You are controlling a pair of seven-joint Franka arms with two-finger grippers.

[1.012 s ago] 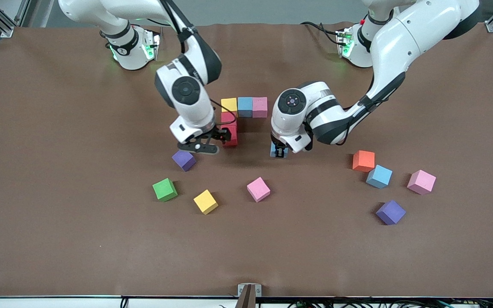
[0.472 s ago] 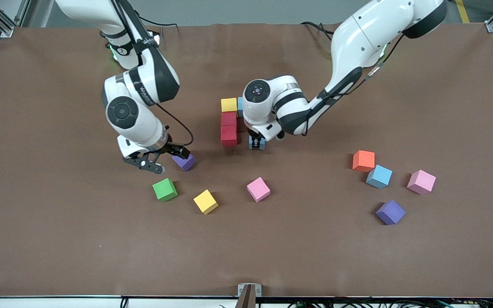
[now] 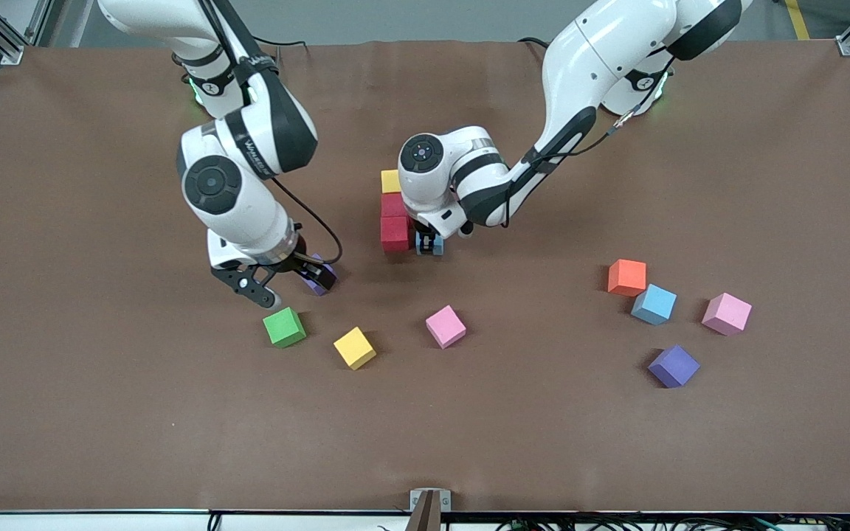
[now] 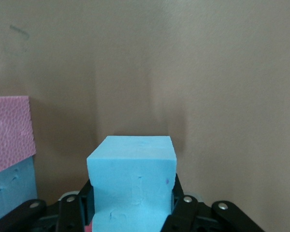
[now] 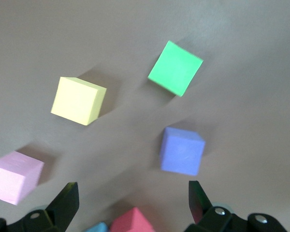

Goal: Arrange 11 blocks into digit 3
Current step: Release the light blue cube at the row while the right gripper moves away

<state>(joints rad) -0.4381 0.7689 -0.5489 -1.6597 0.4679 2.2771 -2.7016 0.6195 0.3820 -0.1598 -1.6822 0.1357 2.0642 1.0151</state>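
The left gripper (image 3: pixel 429 244) is clamped on a blue cube (image 4: pixel 133 181), which sits just beside the red cube (image 3: pixel 395 234) it must touch. The right gripper (image 3: pixel 285 284), jaws wide and empty, hangs over the purple cube (image 5: pixel 182 151).

Brown table (image 3: pixel 100 413): loose blocks (image 3: pixel 446 326) scattered, green cube (image 3: pixel 283 327), orange cube (image 3: pixel 626 277).

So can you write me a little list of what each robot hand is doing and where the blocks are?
left gripper: shut on a light blue block, beside the red blocks
right gripper: open, over a purple block
started figure: yellow block touching the red blocks
loose cubes: green cube, orange cube
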